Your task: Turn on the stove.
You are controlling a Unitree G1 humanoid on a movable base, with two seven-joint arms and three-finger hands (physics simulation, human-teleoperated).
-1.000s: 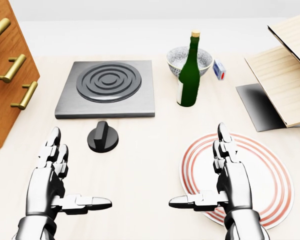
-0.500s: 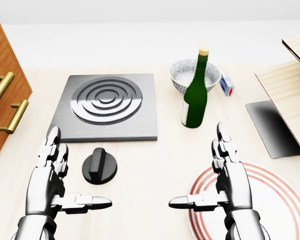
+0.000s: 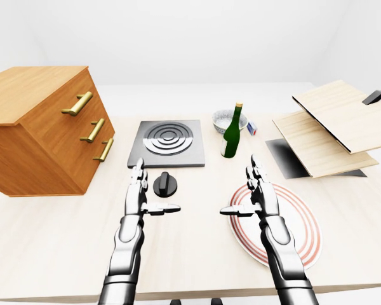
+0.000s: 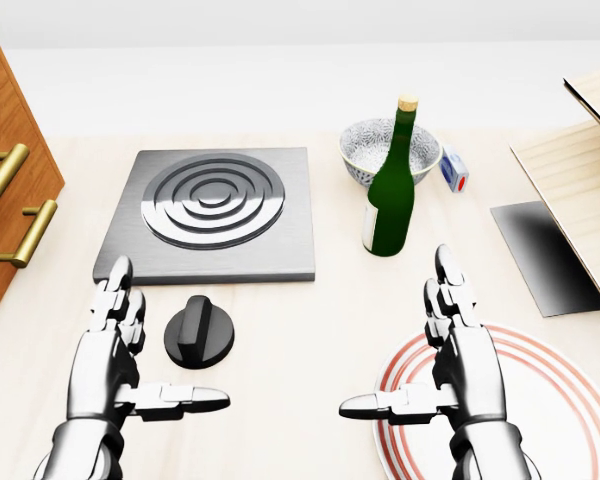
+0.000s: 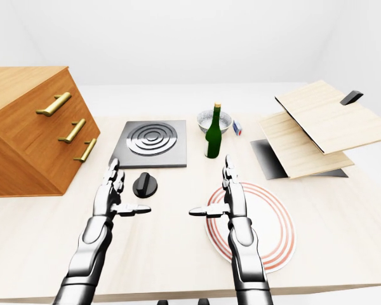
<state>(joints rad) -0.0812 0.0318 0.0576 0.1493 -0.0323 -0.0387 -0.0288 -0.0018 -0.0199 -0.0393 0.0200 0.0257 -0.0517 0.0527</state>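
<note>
Both hands open, holding nothing — left hand (image 4: 110, 355) just left of the stove knob (image 4: 199, 332), right hand (image 4: 458, 355) over the plate (image 4: 565, 400), well right of it

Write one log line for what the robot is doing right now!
stage: approach | left hand: open, beside knob, not touching | right hand: open, over plate | stove: untouched

Bright, even, sharp simulator renders with soft shadows and no blur.
</note>
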